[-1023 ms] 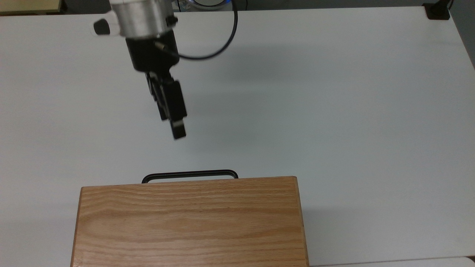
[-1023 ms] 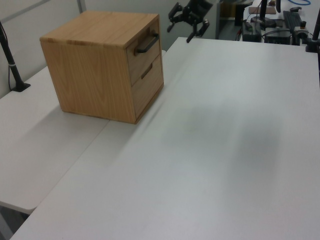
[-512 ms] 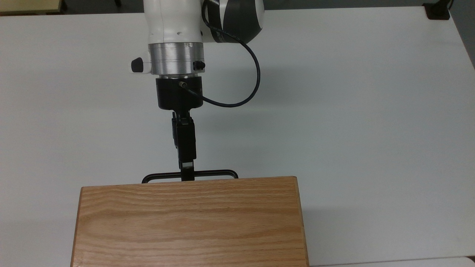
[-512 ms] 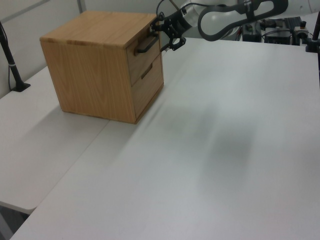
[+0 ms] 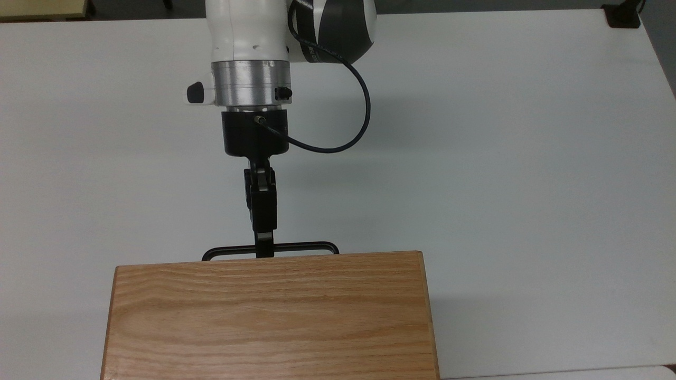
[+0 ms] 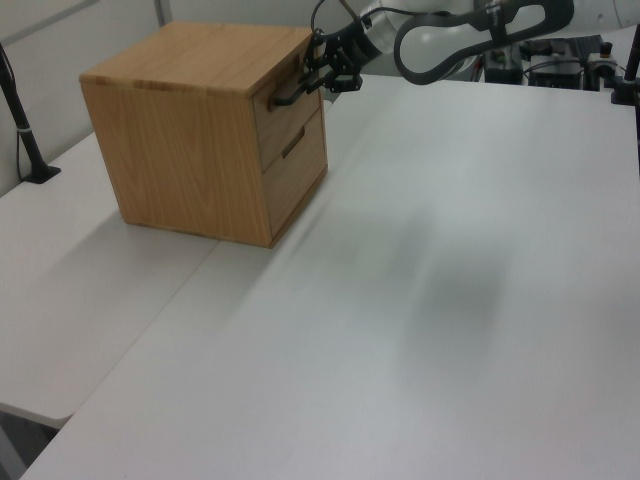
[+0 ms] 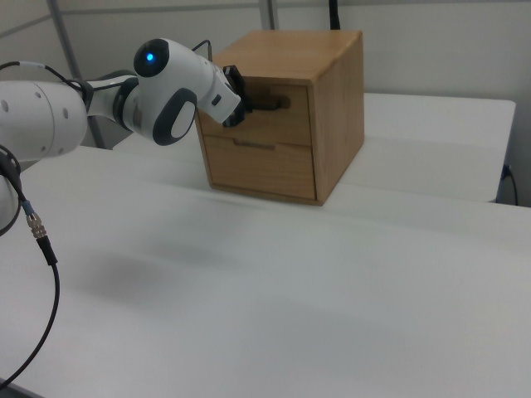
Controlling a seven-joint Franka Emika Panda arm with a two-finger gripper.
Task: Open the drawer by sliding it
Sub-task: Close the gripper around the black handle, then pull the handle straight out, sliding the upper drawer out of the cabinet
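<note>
The drawer [image 6: 286, 103] is the upper one of two in an oak cabinet [image 6: 190, 140], and it looks fully pushed in — front panel flush with the casing in the left view and the right view. Its black bar handle [image 5: 270, 248] sticks out just past the cabinet's top edge in the top view. The end effector [image 5: 264, 248] sits right on the middle of that bar, fingers pinched together on it, so it's gripping the handle.

Around it there's not much: a plain white worktop [image 5: 501, 158] with nothing between the arm and the cabinet. A black cable [image 5: 348, 132] loops off the wrist, well clear of the handle. A black post [image 6: 22, 120] stands by the left view's left edge, well apart from the cabinet.

The top view gives the grained cabinet top and the bar, not the drawer fronts. The right view shows the lower drawer [image 7: 261, 168] with its small recessed pull, plus the arm's white joint with a blue light [image 7: 149, 58].
</note>
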